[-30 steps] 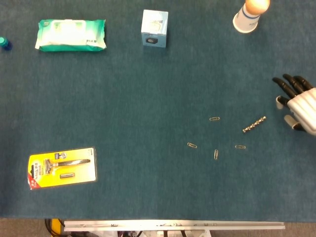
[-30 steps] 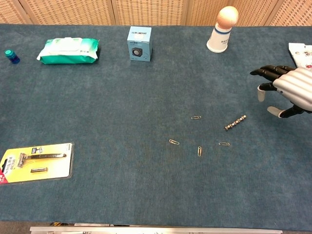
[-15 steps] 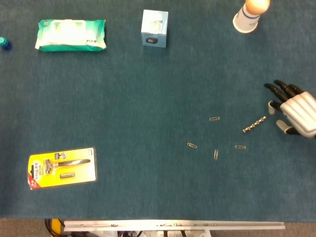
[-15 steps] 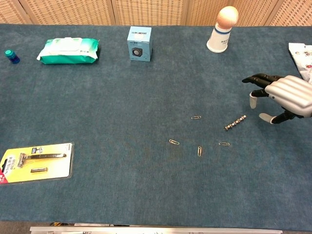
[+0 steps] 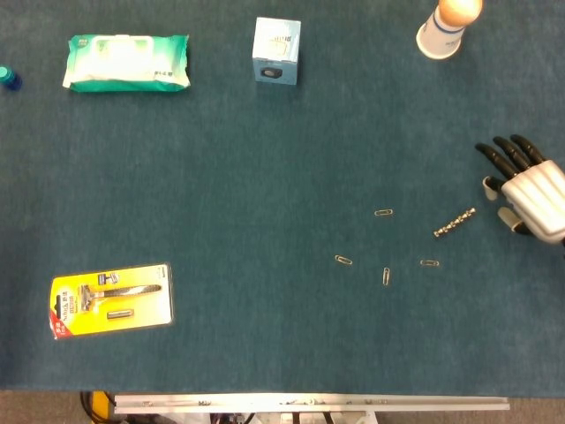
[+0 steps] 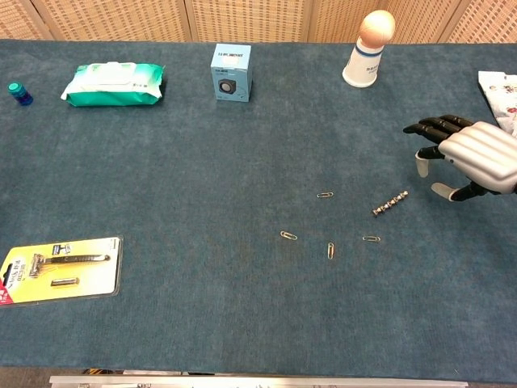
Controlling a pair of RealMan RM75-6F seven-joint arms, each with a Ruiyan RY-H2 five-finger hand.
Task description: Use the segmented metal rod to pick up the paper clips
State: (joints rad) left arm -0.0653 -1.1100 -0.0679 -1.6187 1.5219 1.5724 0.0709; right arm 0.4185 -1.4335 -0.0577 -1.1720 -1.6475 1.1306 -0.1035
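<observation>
A short segmented metal rod (image 5: pixel 455 223) (image 6: pixel 389 203) lies slanted on the blue cloth at the right. Several paper clips lie loose to its left and below: one (image 5: pixel 383 212) (image 6: pixel 325 195) further back, one (image 5: pixel 343 260) (image 6: pixel 287 235), one (image 5: pixel 386 276) (image 6: pixel 329 250) and one (image 5: pixel 429 262) (image 6: pixel 371 238) just under the rod. My right hand (image 5: pixel 530 187) (image 6: pixel 472 155) hovers just right of the rod, fingers spread, holding nothing and apart from the rod. My left hand is not in either view.
A wet-wipes pack (image 5: pixel 127 62) and a small blue box (image 5: pixel 276 50) lie at the back. A cup with an egg-like ball (image 5: pixel 448 25) stands back right. A razor in yellow packaging (image 5: pixel 110 300) lies front left. A small blue bottle sits far left.
My right hand came in leftward toward the rod, then drew back slightly to the right. The rod and the clips have not moved.
</observation>
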